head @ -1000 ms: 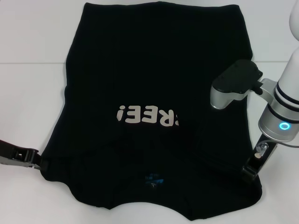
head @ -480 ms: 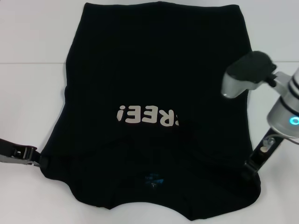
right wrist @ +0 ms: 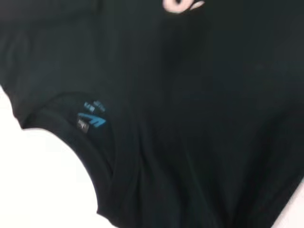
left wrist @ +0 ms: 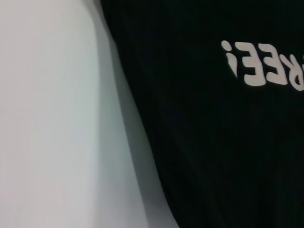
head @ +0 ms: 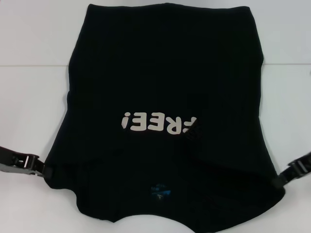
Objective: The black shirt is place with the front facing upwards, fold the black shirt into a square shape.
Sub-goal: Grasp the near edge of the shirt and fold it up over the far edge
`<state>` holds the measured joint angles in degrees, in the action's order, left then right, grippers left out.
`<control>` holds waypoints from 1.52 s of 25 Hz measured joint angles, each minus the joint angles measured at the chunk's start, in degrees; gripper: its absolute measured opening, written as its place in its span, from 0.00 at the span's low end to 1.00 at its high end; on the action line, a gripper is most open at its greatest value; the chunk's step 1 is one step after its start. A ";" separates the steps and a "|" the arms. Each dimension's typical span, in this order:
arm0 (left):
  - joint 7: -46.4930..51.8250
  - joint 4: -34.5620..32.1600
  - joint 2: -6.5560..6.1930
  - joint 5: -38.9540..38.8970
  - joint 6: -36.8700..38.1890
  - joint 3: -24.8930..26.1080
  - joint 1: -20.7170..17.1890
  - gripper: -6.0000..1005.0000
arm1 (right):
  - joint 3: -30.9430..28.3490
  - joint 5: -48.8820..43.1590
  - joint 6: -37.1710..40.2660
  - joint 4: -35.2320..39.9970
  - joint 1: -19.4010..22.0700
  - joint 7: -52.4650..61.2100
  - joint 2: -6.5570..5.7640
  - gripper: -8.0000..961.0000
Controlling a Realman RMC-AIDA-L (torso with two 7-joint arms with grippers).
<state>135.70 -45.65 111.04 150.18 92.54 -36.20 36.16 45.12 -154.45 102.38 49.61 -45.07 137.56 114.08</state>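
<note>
Our right gripper [head: 286,175], pulled back to four o'clock since earlier, and left gripper [head: 39,167] are gripping the black shirt [head: 165,97], lying lengthwise on the table [head: 34,107], collar toward six o'clock.

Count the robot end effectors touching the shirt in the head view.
2. The left end effector meets the large black cloth T-shirt's near left edge; the right end effector meets its near right edge.
</note>
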 joint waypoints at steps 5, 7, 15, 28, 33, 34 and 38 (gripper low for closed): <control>-0.59 2.75 -1.07 -0.59 0.44 -0.01 0.56 0.02 | -4.97 2.90 -0.03 -1.15 4.19 -1.71 -2.46 0.05; -0.68 2.86 -1.19 -0.71 1.04 -0.01 0.61 0.02 | -6.80 2.98 -0.05 -1.44 5.16 -2.51 -2.70 0.05; -1.80 3.18 -1.51 -0.94 7.91 1.16 0.85 0.02 | -8.44 2.66 0.62 -3.81 6.94 -6.79 -3.48 0.05; -3.62 8.29 -2.25 1.42 21.93 0.15 0.95 0.02 | -7.56 -8.13 6.27 -12.27 8.04 -20.91 -5.42 0.05; -3.64 9.47 -2.26 2.49 22.58 -0.70 1.22 0.02 | -7.33 -11.27 6.00 -13.19 8.07 -22.14 -3.69 0.05; -3.66 9.48 -2.32 2.49 22.49 -0.59 1.31 0.02 | -8.16 -11.00 5.66 -13.12 8.06 -22.02 -3.63 0.05; -3.32 9.50 -2.94 1.73 22.03 1.75 2.50 0.02 | -13.55 -10.39 4.17 -13.45 7.31 -20.42 -4.56 0.05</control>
<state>132.38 -36.15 108.10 151.91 114.56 -34.45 38.66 31.57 -164.84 106.56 36.16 -37.76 117.14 109.52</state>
